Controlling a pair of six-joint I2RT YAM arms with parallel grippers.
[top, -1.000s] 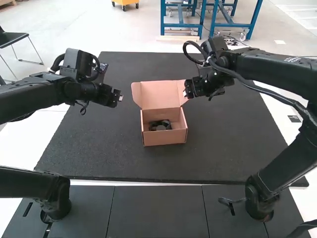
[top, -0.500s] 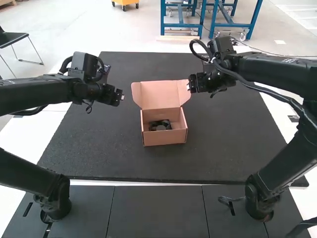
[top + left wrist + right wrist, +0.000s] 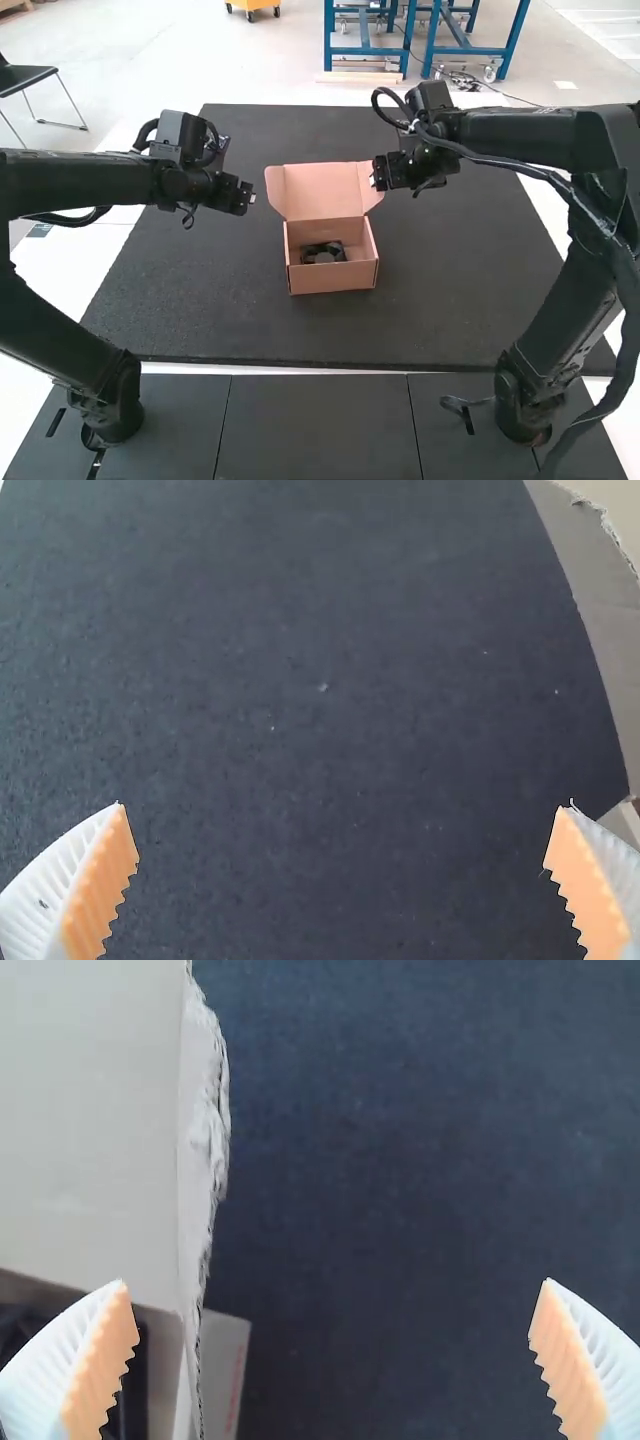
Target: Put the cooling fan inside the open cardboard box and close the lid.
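White worktop carries a black rubber mat; everything sits over the mat.

Left gripper hangs above the mat, just beside the left edge of the box lid. As far as we can see it isn't touching it. Its white ribbed fingers with orange pads stand wide apart with nothing between them. The left wrist view has bare mat under them and a strip of cardboard at the side.

Mid-mat we have the small brown cardboard box, open. Its lid stands upright off the rear wall, side flaps sticking out left and right. The black cooling fan lies inside the box, on the bottom.

Right gripper sits at the lid's right flap, at lid height. It is wide open too and holds nothing. In the right wrist view the lid's ragged edge runs between its fingers, close to one of them. We can't tell whether that finger touches the cardboard.
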